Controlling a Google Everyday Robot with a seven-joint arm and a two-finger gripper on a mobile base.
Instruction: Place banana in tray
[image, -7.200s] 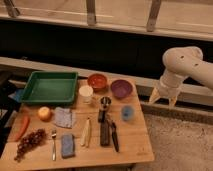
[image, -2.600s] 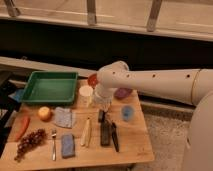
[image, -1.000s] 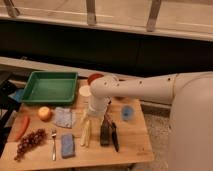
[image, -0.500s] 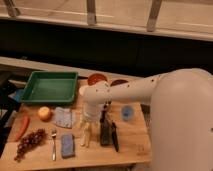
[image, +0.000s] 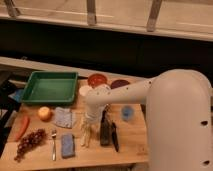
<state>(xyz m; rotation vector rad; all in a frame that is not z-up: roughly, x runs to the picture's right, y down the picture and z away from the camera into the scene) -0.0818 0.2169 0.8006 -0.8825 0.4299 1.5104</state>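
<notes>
Grasp step, apparently: gripper (image: 91, 120) hangs right over banana (image: 85, 136), grip state cannot tell; next needs firm pinch, then carry up-left to tray (image: 50, 88).

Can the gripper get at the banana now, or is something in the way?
Probably yes: the gripper hangs just over the banana's upper end, with nothing seen between them.

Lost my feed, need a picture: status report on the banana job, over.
Pincer low over slim pale cream-yellow banana. Banana on wooden table, outside large dark green plastic tray. Grey-blue cloth lies between them.
</notes>
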